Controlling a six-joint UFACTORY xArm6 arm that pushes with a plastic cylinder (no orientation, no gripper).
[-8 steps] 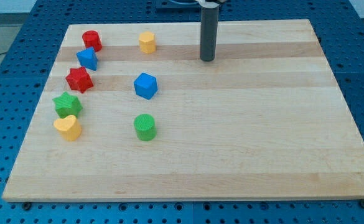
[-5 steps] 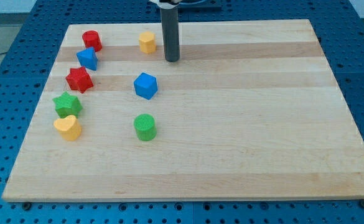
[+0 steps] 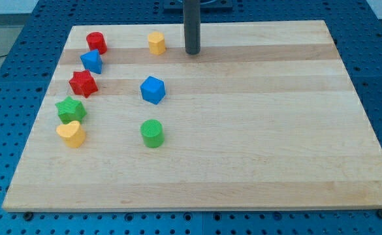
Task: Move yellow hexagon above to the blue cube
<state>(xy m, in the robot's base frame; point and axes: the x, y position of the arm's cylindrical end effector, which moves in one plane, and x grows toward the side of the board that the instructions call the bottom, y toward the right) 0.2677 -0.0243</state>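
The yellow hexagon sits near the top edge of the wooden board, left of centre. The blue cube lies below it, with a gap of bare wood between them. My tip rests on the board to the right of the yellow hexagon, a short gap away and not touching it. It stands up and to the right of the blue cube.
A red cylinder, a blue triangle, a red star, a green star and a yellow heart line the left side. A green cylinder stands below the blue cube. The board's top edge is just behind my tip.
My tip swung left from the upper middle to close beside the yellow hexagon, then moved back right and slightly up. The hexagon shifted very slightly; other blocks have not moved.
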